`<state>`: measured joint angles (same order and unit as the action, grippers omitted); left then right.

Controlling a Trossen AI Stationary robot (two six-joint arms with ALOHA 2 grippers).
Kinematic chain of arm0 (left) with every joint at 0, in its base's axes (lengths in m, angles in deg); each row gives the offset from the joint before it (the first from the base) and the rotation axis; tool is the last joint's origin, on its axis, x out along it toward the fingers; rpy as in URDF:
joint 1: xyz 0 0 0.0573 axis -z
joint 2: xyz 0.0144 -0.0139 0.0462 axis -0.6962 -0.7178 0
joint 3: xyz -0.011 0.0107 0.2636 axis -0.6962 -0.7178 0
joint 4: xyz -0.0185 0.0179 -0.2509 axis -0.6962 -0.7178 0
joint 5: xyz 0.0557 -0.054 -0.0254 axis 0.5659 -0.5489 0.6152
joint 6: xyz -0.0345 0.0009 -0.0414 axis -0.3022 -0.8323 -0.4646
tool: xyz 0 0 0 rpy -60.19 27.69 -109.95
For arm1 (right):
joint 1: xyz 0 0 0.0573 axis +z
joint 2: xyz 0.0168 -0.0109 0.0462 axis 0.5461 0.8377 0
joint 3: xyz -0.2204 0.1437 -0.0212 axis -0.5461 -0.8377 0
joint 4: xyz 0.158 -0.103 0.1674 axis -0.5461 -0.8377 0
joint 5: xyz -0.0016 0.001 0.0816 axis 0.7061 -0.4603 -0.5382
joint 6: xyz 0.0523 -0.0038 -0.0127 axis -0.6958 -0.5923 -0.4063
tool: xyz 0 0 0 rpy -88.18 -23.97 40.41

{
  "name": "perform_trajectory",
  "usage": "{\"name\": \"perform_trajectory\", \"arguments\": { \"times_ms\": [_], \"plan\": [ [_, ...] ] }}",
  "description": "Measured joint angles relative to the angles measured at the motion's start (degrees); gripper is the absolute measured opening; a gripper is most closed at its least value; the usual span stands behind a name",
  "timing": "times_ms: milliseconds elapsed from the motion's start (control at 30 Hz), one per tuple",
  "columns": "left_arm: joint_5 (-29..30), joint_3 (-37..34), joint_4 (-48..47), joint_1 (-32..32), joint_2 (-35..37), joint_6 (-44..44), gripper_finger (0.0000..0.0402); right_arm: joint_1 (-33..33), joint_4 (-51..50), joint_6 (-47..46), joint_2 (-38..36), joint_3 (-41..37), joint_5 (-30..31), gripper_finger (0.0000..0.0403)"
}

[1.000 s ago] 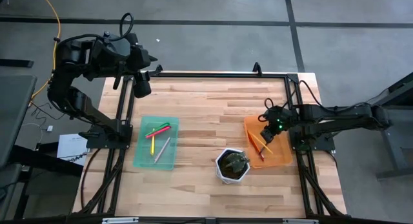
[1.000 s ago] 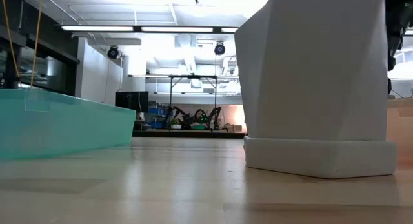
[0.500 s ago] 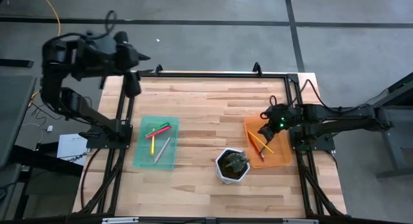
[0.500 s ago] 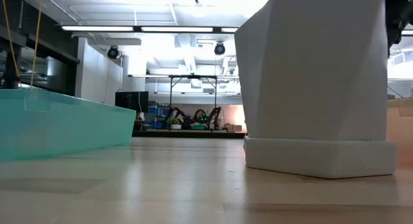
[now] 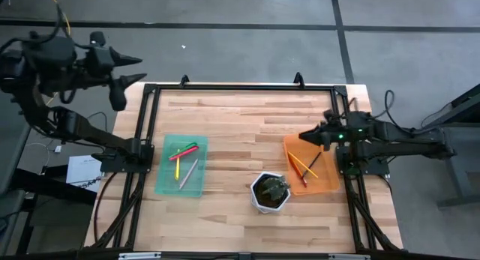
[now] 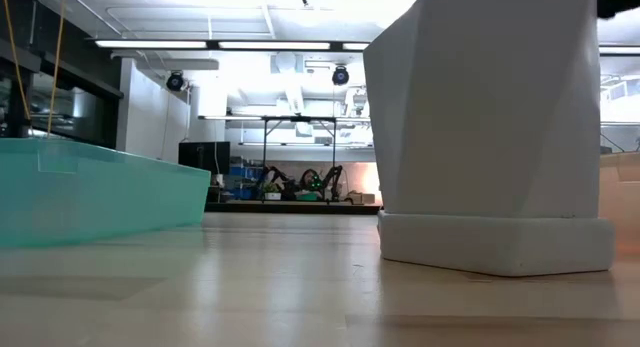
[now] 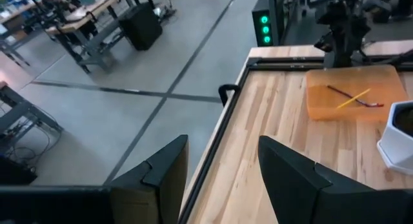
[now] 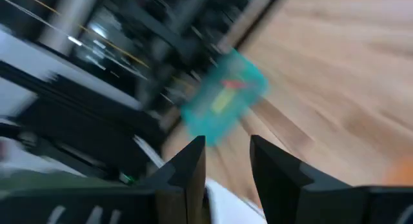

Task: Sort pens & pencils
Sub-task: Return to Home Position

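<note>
Off the far-left corner of the table (image 5: 247, 118), the left gripper (image 5: 138, 70) hangs, fingers apart; the right gripper (image 5: 306, 137), likewise apart, overhangs the orange bin (image 5: 328, 183).

This is a robotics lab in an open industrial hall. The wooden table (image 5: 247, 114) sits inside a black metal frame (image 5: 240, 86) on a bare grey concrete floor (image 5: 225, 50) marked with dark lines. Level across the table, long strip lights (image 6: 300, 44) hang under an exposed ceiling with ducts. Farther back, another framed station carries more robot arms (image 6: 300, 179). The left wrist view shows workbenches (image 7: 84, 17) across the floor and a cabinet with green indicator lamps (image 7: 264, 29). A yellow cable (image 6: 57, 67) hangs down at one side.
</note>
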<state>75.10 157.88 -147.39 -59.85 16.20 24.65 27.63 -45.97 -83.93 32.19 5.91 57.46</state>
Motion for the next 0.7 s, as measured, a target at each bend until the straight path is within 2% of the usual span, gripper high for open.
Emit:
{"name": "perform_trajectory", "arguments": {
  "times_ms": [200,500,700],
  "plan": [
    [0.24,0.00,0.09,0.00,2.92,-0.02,0.0175,0.02,11.80,0.49,-3.29,0.00,1.37,0.0113],
    [0.23,0.02,2.07,0.00,5.49,0.22,0.0175,0.01,32.60,4.34,-2.87,0.04,2.64,0.0113],
    [-2.79,0.02,6.69,-0.02,5.48,2.69,0.0175,0.01,42.13,5.60,-2.82,0.04,3.71,0.0113]
  ]
}}
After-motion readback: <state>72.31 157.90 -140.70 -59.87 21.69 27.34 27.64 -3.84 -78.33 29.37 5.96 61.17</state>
